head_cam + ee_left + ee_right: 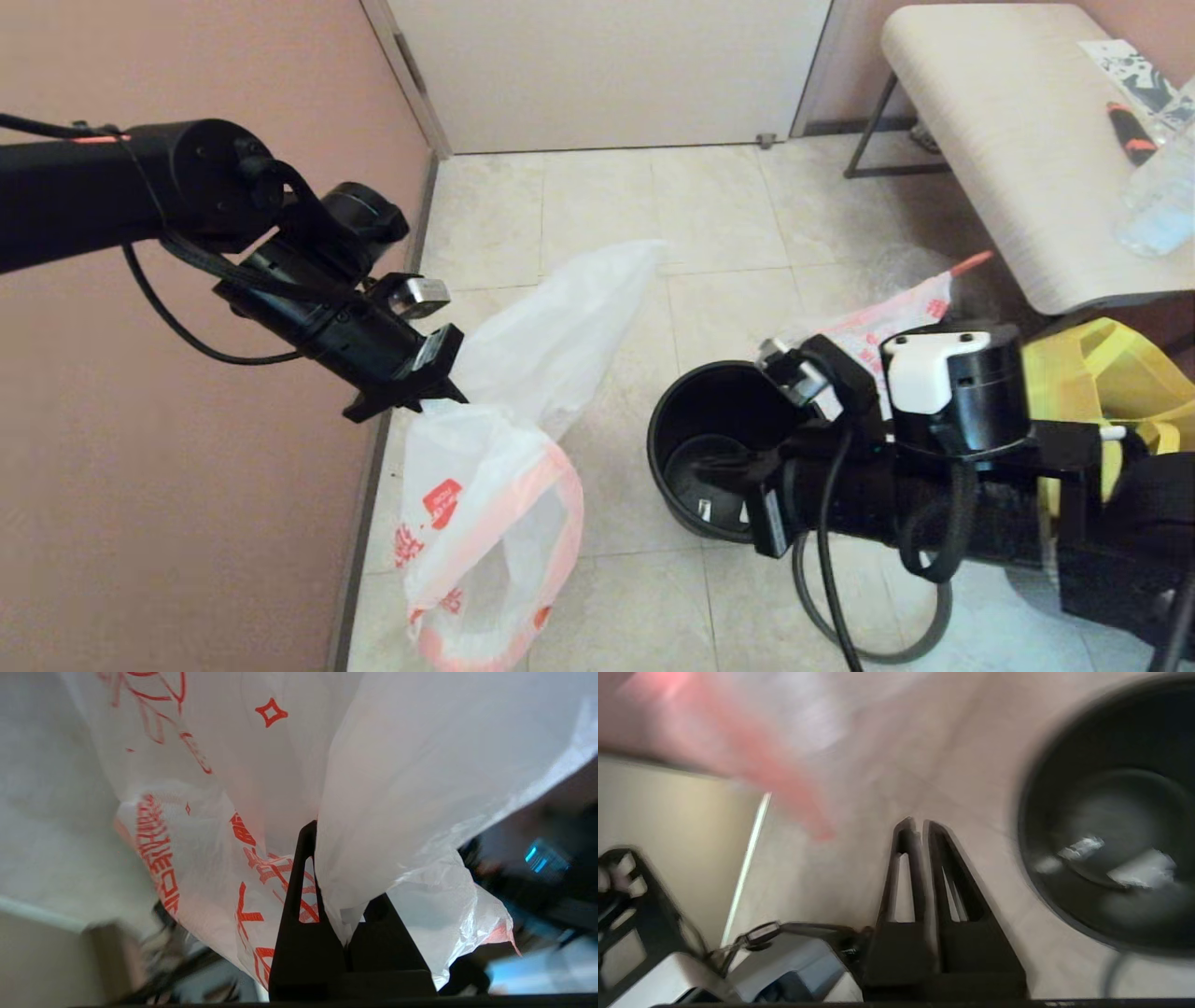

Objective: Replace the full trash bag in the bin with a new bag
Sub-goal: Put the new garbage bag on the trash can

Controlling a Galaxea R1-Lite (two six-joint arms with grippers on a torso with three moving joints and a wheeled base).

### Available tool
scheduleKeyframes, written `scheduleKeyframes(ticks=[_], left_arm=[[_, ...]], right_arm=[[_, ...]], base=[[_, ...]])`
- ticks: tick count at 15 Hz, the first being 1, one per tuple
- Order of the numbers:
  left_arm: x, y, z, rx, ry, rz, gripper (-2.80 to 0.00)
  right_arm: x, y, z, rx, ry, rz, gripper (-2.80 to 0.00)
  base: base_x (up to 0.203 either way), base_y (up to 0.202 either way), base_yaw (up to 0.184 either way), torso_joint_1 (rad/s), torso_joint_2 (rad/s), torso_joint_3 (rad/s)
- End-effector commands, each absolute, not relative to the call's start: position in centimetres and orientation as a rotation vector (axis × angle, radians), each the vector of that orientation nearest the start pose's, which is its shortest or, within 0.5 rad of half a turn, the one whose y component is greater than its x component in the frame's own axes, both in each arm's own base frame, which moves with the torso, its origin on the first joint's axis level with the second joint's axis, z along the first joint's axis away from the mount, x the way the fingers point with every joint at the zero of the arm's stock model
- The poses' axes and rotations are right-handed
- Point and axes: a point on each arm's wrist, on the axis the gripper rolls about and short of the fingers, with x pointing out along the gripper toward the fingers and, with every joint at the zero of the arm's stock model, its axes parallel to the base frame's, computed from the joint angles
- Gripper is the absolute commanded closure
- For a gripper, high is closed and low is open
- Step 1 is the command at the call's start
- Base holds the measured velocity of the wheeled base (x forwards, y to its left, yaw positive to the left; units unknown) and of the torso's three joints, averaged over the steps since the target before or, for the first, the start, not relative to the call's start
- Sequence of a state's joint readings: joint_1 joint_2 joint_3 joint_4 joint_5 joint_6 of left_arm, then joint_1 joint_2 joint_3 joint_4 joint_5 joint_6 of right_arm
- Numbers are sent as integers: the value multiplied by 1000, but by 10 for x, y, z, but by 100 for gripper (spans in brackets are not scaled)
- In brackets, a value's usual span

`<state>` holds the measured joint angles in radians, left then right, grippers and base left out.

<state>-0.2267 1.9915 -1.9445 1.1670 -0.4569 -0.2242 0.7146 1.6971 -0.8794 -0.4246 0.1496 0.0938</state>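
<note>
While our left gripper [329,877] pinches the new bag [485,504] up by the wall | film looks light, limp, slippery; we'd grip its pink band | right gripper [920,828], nearly shut, holds nothing beside the bin [667,420]; full bag [896,317] behind

Head camera looks down over tiled floor [709,215]; right wrist camera, closer, shares its view of the bin [695,448].
</note>
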Motion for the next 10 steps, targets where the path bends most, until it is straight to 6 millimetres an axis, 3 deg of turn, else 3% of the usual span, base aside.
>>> scheduleKeyframes(ticks=[1, 8, 10], left_arm=[[333, -76, 247, -382, 1254, -443, 0], [336, -75, 254, -459, 1200, -480, 0], [335, -72, 256, -462, 1196, -476, 0]], right_arm=[[234, 229, 164, -62, 473, 880, -280], [257, 282, 138, -59, 350, 943, -280], [266, 297, 139, -56, 309, 926, -280]], base=[[0, 0, 0, 0, 0, 0], [0, 0, 0, 0, 0, 0], [0, 0, 0, 0, 0, 0]])
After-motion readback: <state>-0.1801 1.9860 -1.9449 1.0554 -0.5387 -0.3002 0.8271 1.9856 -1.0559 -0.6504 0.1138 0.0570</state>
